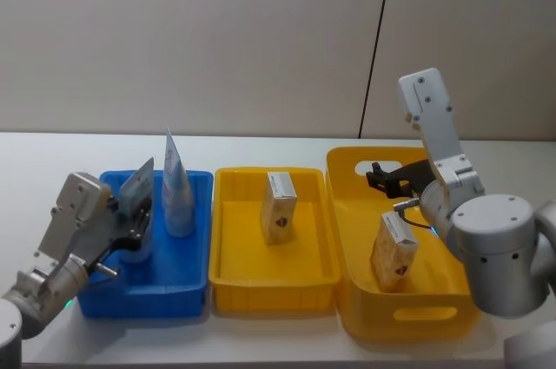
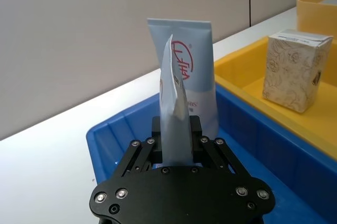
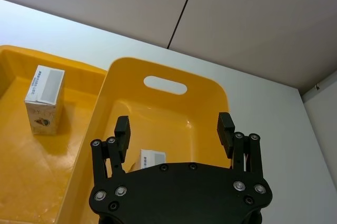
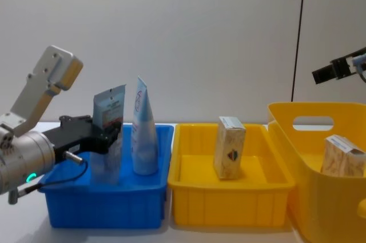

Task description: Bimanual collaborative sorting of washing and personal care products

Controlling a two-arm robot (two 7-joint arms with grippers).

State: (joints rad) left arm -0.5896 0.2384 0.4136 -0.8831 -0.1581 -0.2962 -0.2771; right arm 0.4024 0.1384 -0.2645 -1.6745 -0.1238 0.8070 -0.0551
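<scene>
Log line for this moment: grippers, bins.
left gripper: shut on pouch in blue bin | tube: standing beside it | right gripper: open above yellow tote | carton: in tote | second carton: in middle yellow bin

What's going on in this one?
The left gripper is shut on a pouch, holding it upright in the blue bin beside a tube standing there. The right gripper is open above the large yellow bin, which holds one carton. Another carton stands in the middle yellow bin.
</scene>
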